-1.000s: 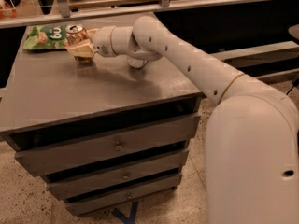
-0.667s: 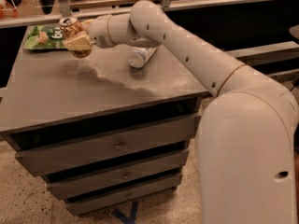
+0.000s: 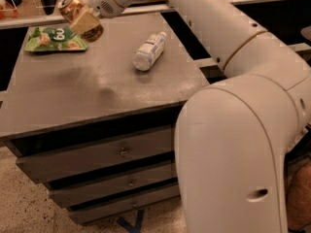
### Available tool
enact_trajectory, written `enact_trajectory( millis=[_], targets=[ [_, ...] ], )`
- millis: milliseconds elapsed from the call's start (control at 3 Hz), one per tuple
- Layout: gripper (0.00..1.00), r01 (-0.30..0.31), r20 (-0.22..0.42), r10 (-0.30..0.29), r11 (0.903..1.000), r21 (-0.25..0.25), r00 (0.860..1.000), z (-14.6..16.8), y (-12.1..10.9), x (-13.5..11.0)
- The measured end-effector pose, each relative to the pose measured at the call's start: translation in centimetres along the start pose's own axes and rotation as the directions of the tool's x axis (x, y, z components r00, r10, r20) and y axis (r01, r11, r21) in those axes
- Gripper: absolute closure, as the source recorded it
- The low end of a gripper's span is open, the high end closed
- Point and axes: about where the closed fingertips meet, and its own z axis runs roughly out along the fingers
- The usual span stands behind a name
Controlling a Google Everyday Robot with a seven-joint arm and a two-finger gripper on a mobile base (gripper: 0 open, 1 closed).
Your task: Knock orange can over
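The orange can (image 3: 71, 7) is copper-coloured with a silver rim. It is tilted and held in the air above the back left part of the grey table (image 3: 97, 96). My gripper (image 3: 83, 21) is shut on the can, with a tan finger pad (image 3: 86, 19) across its middle. The can's lower end (image 3: 95, 33) shows below the pad. The can touches neither the table nor the green snack bag (image 3: 56, 38) lying just below and behind it.
A clear plastic bottle with a white label (image 3: 148, 50) lies on its side right of the table's middle. My white arm (image 3: 233, 42) reaches in from the right, over the table's back right corner. Drawers (image 3: 121, 152) fill the table's front.
The gripper has lifted the can off the tabletop and carried it up and left. The can is now tilted in the air. The bottle, earlier partly behind the arm, now shows in full.
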Motion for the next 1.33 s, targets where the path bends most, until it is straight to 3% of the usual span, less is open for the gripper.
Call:
enact_trajectory(
  millis=[333,667,1000,1333],
  targets=[
    [1.00,0.171,-0.234,-0.197,0.9772,-0.125,0.952,-2.4,2.9,0.9],
    [1.00,0.242,-0.356,-0.314,0.9420,-0.233,0.880,-3.4,5.2,2.5],
    [1.00,0.291,-0.419,-0.393,0.9123,-0.289,0.818,-3.6,6.3,3.9],
    [1.00,0.325,-0.461,-0.444,0.8909,-0.317,0.768,-2.7,7.0,5.0]
  ],
)
